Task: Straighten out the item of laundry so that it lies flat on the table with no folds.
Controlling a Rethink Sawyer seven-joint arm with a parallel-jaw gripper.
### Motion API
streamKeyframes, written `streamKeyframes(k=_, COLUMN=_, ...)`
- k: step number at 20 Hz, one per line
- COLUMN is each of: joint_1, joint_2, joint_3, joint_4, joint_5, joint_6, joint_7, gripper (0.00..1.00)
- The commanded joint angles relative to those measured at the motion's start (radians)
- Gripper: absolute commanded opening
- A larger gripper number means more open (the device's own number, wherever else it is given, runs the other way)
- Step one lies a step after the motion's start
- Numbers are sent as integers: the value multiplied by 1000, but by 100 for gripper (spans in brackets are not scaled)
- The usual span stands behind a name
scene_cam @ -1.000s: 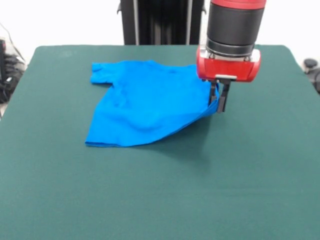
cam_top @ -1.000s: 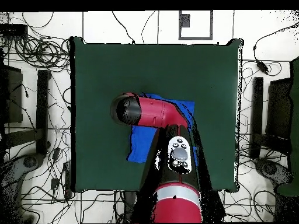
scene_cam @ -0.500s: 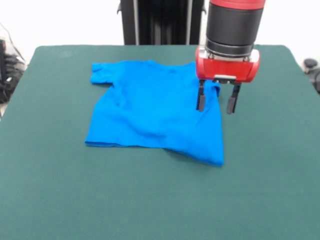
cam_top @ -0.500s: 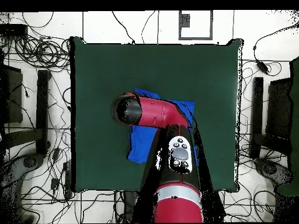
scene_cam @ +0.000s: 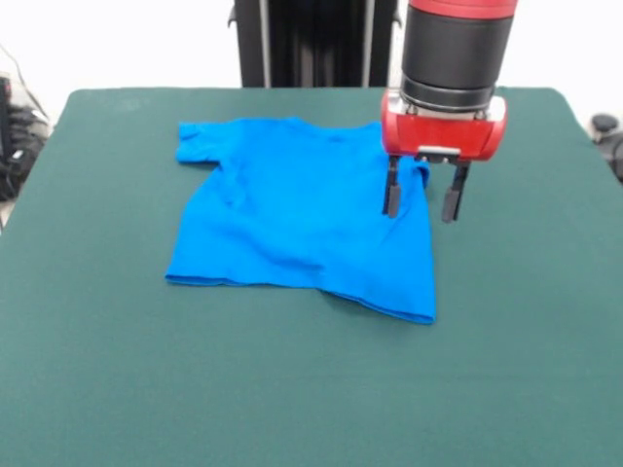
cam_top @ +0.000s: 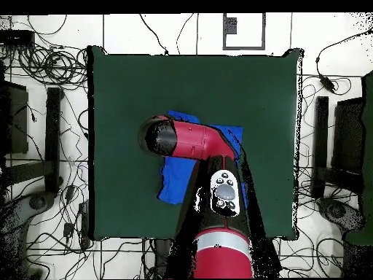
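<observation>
A small bright blue T-shirt (scene_cam: 292, 214) lies spread on the dark green table (scene_cam: 311, 389), mostly flat, with soft wrinkles near its left sleeve and a slanted lower hem. My gripper (scene_cam: 421, 201) hangs open well above the shirt's right edge, one finger over the fabric and the other over bare felt, holding nothing. In the overhead view the red arm (cam_top: 197, 142) covers most of the T-shirt (cam_top: 175, 179); only blue patches show on either side of it, and the gripper itself is hidden under the arm.
Cables and dark equipment stands (cam_top: 51, 138) surround the table on the floor. A black column (scene_cam: 311, 44) rises behind the table's far edge. Bare green felt surrounds the shirt on all sides.
One second ago the gripper was shut on the shirt's right edge, holding it lifted. It has opened, and the released corner has dropped and spread toward the near right.
</observation>
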Motion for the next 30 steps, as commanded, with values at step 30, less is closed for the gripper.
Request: streamKeyframes(k=30, joint_1=-25, joint_2=3, joint_3=98, joint_4=292, joint_5=-27, joint_6=-253, joint_7=178, gripper=100)
